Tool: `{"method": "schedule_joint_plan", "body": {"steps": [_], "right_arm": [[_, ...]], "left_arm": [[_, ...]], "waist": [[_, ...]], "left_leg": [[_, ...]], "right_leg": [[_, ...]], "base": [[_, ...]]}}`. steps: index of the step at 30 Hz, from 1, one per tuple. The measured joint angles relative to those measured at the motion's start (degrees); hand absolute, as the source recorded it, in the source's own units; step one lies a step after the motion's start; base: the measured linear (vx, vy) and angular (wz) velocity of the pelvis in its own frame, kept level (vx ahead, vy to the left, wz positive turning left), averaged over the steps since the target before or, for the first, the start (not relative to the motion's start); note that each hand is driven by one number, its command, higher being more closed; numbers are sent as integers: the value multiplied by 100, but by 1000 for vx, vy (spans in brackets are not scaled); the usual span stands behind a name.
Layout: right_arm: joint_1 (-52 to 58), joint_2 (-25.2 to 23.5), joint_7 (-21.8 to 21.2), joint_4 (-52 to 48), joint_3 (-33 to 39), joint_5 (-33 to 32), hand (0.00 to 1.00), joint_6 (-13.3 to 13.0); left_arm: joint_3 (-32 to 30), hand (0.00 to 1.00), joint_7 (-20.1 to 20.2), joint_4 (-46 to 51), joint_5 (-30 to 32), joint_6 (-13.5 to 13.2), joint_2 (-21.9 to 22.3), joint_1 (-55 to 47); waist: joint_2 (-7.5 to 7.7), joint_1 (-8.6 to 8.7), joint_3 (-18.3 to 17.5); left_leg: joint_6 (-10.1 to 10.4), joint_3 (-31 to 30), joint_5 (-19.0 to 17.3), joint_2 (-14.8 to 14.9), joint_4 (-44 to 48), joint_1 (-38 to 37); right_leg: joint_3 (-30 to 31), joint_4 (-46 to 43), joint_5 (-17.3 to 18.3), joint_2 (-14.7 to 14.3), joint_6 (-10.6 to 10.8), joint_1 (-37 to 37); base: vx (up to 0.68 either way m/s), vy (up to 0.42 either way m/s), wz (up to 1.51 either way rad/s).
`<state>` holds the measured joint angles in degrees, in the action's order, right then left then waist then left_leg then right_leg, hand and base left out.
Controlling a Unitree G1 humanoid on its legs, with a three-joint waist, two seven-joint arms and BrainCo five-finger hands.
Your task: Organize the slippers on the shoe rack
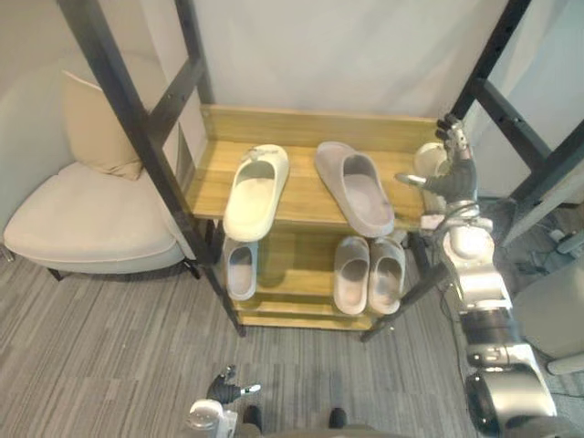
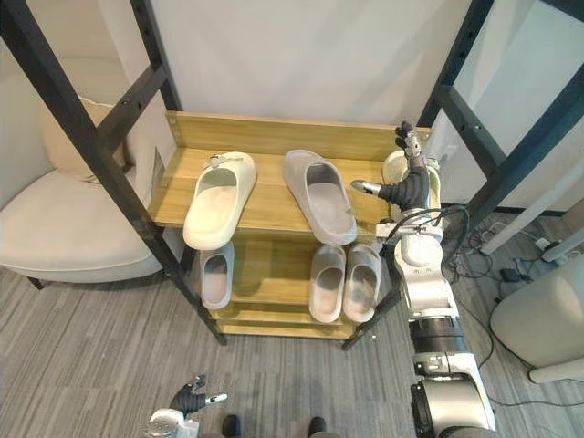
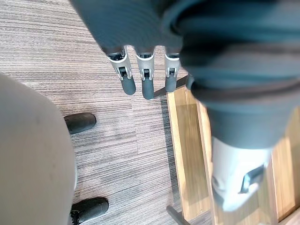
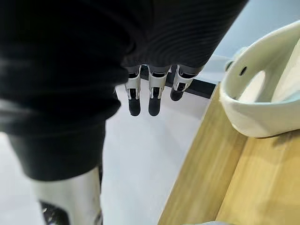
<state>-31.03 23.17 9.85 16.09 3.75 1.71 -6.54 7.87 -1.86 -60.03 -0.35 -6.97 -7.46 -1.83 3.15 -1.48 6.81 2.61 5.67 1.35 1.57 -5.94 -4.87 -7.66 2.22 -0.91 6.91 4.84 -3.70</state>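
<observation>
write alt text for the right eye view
The robot's right hand, open, hovers at the right end of the top shelf of a wooden shoe rack, beside a cream slipper. That shelf also holds a second cream slipper and a grey slipper; three more slippers sit on the lower shelf.

top shelf [image 1: 301,196]: left slipper [image 1: 256,191], middle slipper [image 1: 355,187], right-end slipper [image 1: 427,162] | lower shelf [image 1: 292,274]: single slipper [image 1: 241,269] left, pair [image 1: 369,278] right
</observation>
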Motion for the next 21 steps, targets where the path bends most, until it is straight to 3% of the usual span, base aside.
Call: {"method": "schedule_joint_plan", "body": {"steps": [4, 12, 21], "right_arm": [[-285, 57, 3, 378, 0, 59, 0, 92], [-708, 78, -43, 1019, -226, 284, 0, 267], [-1407, 55, -221, 1758, -470, 473, 0, 328]], "left_arm": [[-1, 0, 10, 97, -100, -1, -29, 1], [0, 0, 10, 99, -212, -1, -41, 17], [0, 0, 8, 206, -345, -8, -75, 109]], "waist": [[58, -86, 79], [55, -97, 107], [81, -219, 393]], "left_leg": [[1, -20, -1, -2, -5, 8], [0, -17, 1, -6, -32, 77], [1, -31, 2, -11, -35, 88]], "right_leg": [[-16, -1, 1, 0, -2, 1], [-6, -10, 3, 3, -7, 77], [-32, 1, -3, 3, -15, 74]], "base": [[-3, -1, 1], [-3, -1, 1], [0, 0, 0]]}}
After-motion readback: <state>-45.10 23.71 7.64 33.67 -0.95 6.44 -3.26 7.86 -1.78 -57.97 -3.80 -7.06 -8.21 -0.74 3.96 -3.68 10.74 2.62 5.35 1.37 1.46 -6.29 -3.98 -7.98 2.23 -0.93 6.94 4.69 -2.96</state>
